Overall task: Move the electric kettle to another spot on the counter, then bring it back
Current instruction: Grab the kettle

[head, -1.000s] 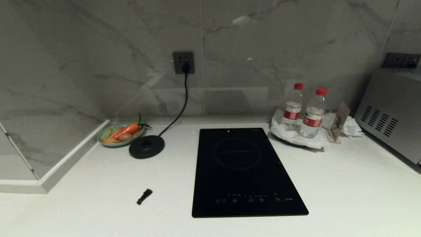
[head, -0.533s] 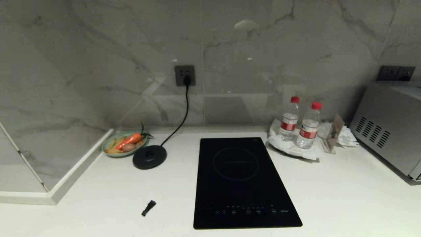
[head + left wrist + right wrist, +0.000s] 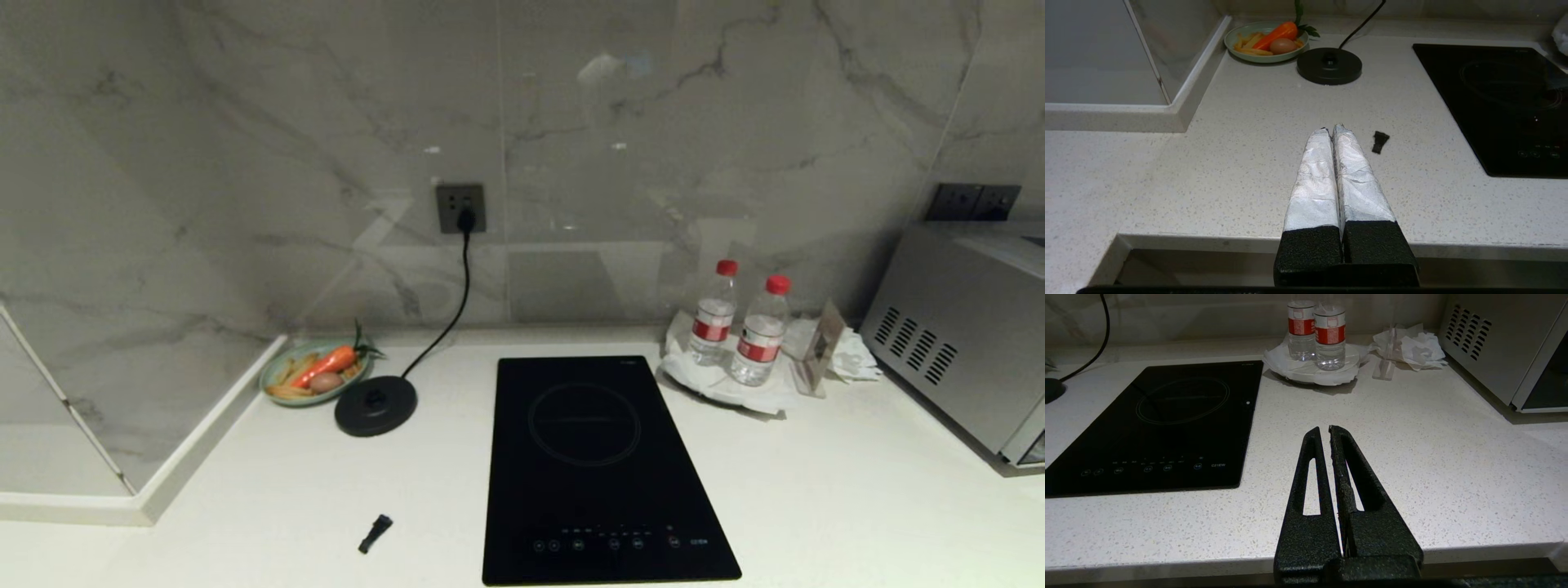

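The left gripper (image 3: 1331, 130), its foil-wrapped fingers pressed flat together with nothing between them, is held low at the near edge of the counter (image 3: 1216, 192), just beside a small black fragment (image 3: 1380, 141) lying on the stone. The right gripper (image 3: 1325, 433) is likewise closed and empty, parked over the counter's near edge to the right of the induction hob (image 3: 1167, 416). Neither arm is seen in the head view. Farther out, the round kettle base (image 3: 375, 405) sits alone with its cord (image 3: 453, 302) run up to the wall socket (image 3: 460, 207), a plate of vegetables (image 3: 316, 377) touching or nearly touching it on the left. Two water bottles (image 3: 735, 331) stand on a tray to the right of the hob, and a steel appliance (image 3: 955, 335) beyond. The electric kettle itself is shown in no view; its whereabouts cannot be told. Over the last second the whole scene has slid downward and shrunk in the head view, so the camera has been raised and drawn back, while the objects have kept their places. From this it is judged that a wider look is being taken, and that the kettle must be found before anything can be carried.
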